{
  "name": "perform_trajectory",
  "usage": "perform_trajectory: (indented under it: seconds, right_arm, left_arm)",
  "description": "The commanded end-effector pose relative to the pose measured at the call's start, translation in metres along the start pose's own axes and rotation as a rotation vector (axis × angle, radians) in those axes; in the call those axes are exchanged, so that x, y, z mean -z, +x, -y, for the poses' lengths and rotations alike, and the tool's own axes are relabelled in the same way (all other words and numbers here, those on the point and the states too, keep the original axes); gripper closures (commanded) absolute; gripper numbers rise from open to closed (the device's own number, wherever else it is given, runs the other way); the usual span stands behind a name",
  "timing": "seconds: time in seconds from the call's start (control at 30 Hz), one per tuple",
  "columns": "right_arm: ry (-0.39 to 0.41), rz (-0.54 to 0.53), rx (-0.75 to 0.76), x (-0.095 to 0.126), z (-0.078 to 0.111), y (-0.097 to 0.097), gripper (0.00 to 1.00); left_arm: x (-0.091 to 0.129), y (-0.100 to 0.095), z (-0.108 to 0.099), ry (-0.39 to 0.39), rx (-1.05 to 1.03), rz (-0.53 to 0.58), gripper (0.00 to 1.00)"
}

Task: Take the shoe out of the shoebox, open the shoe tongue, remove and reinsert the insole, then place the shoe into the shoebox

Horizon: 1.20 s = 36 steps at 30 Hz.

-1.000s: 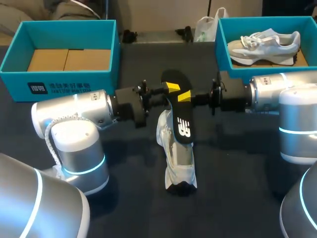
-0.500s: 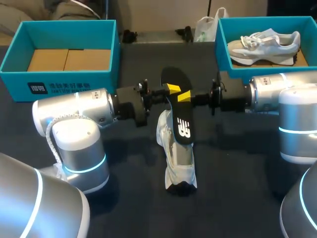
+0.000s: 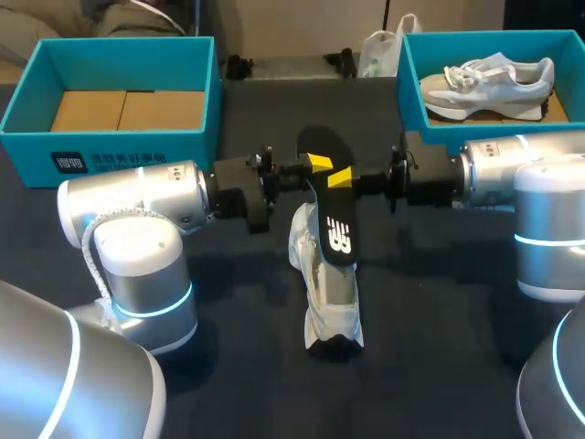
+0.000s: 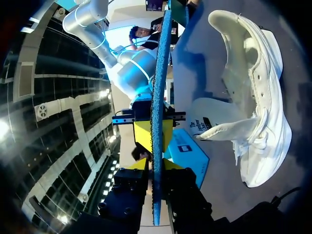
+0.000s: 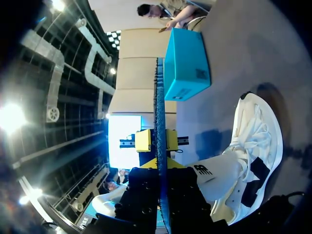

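I have both claws on the insole point(image 3: 335, 229) at once. My left claw point(image 3: 315, 163) and my right claw point(image 3: 342, 176) face each other from opposite sides, each clamped on its edge. In both wrist views the insole runs edge-on between the fingers. It is held roughly level between the claws, and its near end is in the air above the white shoe point(image 3: 331, 311), which rests on the desk point(image 3: 439, 302) well under them. That end is not inside.

I judge this to be the insole step, somewhere between pulling it out and feeding it back. Next I'd need to steer one end into the opening past the tongue. One claw should probably let go and steady the shoe so the insole slides in flat instead of buckling.
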State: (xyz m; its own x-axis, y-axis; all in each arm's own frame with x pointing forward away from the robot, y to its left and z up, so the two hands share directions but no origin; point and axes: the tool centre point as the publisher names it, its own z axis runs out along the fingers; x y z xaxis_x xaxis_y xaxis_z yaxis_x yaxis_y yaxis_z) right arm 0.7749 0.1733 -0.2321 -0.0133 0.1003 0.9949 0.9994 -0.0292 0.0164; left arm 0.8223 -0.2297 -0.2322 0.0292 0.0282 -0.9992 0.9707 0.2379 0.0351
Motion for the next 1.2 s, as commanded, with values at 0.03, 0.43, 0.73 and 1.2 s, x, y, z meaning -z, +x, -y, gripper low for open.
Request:
perform_trajectory:
  seconds: [0.03, 0.43, 0.73, 1.2]
  right_arm:
    - [-0.002, 0.004, -0.001, -0.001, 0.001, 0.001, 1.0]
    - [-0.002, 0.004, -0.001, -0.001, 0.001, 0.001, 1.0]
    - [-0.002, 0.004, -0.001, -0.001, 0.001, 0.001, 1.0]
    - [-0.023, 0.163, 0.174, 0.037, 0.004, 0.016, 0.0]
  left_arm:
    - [-0.001, 0.0, 0.0, 0.0, -0.015, -0.005, 0.81]
    - [-0.002, 0.004, -0.003, 0.006, -0.044, -0.017, 1.0]
    - [0.0, 0.004, -0.001, 0.018, -0.052, -0.016, 1.0]
    - [0.022, 0.0, 0.003, 0.044, 0.016, -0.033, 1.0]
